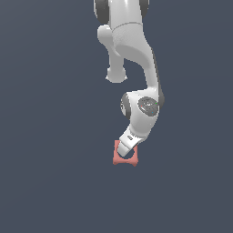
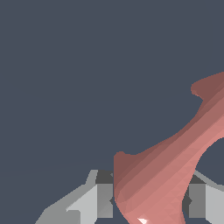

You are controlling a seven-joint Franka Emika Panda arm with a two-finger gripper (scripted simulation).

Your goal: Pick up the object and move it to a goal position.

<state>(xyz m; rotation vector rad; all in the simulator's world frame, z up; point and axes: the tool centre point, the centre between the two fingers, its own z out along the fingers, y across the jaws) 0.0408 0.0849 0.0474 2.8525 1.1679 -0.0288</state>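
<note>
The salmon-pink block [image 1: 119, 157] lies at about 6 o'clock from the centre of the exterior view, just below mid-height, on the uniform dark slate-blue ground [image 1: 50, 136]. Its outline is squarish, with concave sides and flared corners; the corners toward 7 o'clock and 5 o'clock are plain, and the upper right part of it is covered by the gripper. A dark curved recess, consistent with a round central hole, shows just under the gripper tip.

In the wrist view the block [image 2: 170, 166] fills the lower right quarter. One flared corner reaches toward 3 o'clock at the frame edge, another sits near 6 o'clock, and a curved concave edge runs between them. A dark arc at 4 o'clock marks the rim of the hole.

The gripper [image 1: 129, 143] descends onto the block from 1 o'clock in the exterior view, tilted, its white tip overlapping the block's upper edge. In the wrist view the gripper [image 2: 151, 203] shows two grey fingers [image 2: 98, 203], one on each side of the block's lower limb. The fingers stand spread, with the block between them. Both inner faces lie at the block's edges, but whether they press on it cannot be told.

Above the gripper, the white Panda arm [image 1: 136, 50] rises toward 12 o'clock and leaves the frame at the top.
</note>
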